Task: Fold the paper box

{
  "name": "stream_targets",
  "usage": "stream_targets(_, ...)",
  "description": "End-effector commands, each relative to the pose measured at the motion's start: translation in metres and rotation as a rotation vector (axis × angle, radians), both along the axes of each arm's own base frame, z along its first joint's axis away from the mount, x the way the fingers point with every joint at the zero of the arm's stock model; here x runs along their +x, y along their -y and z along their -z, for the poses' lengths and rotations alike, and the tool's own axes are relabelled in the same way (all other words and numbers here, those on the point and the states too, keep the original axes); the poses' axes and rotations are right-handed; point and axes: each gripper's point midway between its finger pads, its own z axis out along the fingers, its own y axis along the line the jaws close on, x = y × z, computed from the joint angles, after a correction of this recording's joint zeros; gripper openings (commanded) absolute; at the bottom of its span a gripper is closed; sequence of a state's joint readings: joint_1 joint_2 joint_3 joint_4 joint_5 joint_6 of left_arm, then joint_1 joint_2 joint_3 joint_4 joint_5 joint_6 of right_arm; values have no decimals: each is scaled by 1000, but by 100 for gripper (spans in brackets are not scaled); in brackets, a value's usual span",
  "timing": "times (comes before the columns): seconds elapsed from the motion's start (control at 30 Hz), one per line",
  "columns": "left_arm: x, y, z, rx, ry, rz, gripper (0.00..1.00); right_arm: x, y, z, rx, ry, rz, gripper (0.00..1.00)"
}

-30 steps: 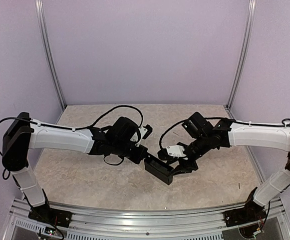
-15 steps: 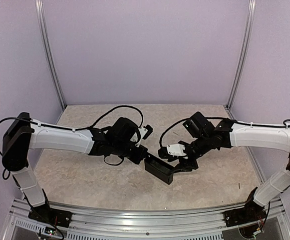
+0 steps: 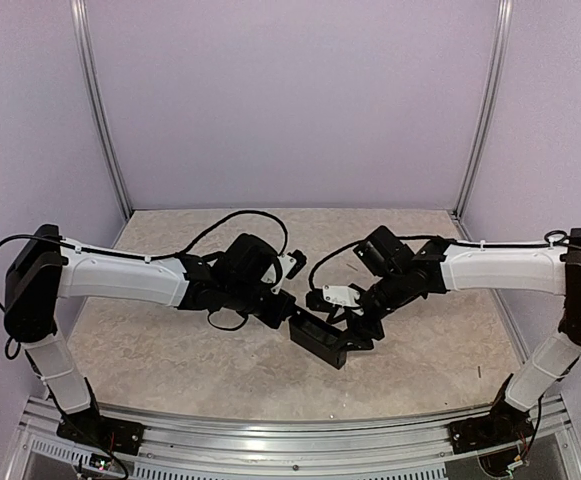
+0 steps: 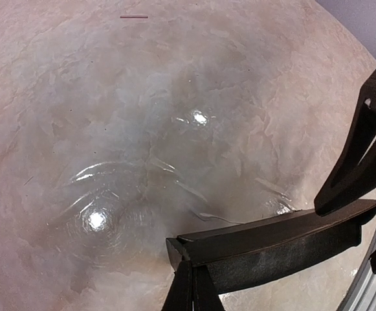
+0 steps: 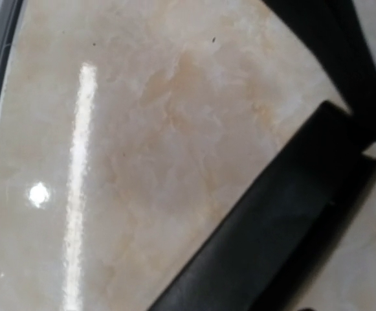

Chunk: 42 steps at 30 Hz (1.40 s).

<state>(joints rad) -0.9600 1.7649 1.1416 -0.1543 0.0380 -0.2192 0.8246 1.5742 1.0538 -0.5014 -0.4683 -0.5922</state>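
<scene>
Since the earlier frame the right arm has swung in toward the left one, carrying its white tag (image 3: 342, 295) closer to the left gripper (image 3: 290, 322); the left arm and the paper box (image 3: 320, 342) have barely shifted. The box lies as a slim shape stretching off to the right from the left gripper's fingertips, low over the tabletop (image 3: 170, 350), with its other end at the right gripper (image 3: 358, 328). The left gripper is clenched on the box's nearest corner wall. The right gripper's fingers stand either side of the far end, but whether they grip it or have let go I cannot tell. The risk, as I judge it: with only one thin wall surely pinched, a push from a right finger could buckle the cardboard, twist the box out of the pinch or spring a folded flap. Both arms reach inward from their bases, forearms nearly level, wrists tipped down to the box between them
</scene>
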Motion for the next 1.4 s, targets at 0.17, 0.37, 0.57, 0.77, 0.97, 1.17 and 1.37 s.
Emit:
stream_targets(0.17, -22, -19, 40, 125, -95, 20, 0, -1, -8, 3, -5, -52, 27, 71)
stream_targets(0.37, -19, -16, 39, 136, -98, 20, 0, 19, -25, -5, -37, 27, 129, 79)
stream_targets(0.57, -19, -20, 40, 137, -112, -7, 0, 30, -33, 2, -82, 11, 234, 87)
stream_targets(0.77, -17, -22, 40, 124, -123, -46, 0, 26, -33, 10, -100, -13, 287, 85)
stream_targets(0.97, -18, -23, 40, 114, -128, -58, 0, 15, -32, 25, -156, 15, 268, 82)
stream_targets(1.17, -17, -23, 35, 103, -119, -64, 0, 21, -29, 30, -210, 92, 282, 81)
stream_targets(1.37, -17, -23, 31, 92, -111, -65, 0, 0, -31, 35, -215, -2, 203, 80)
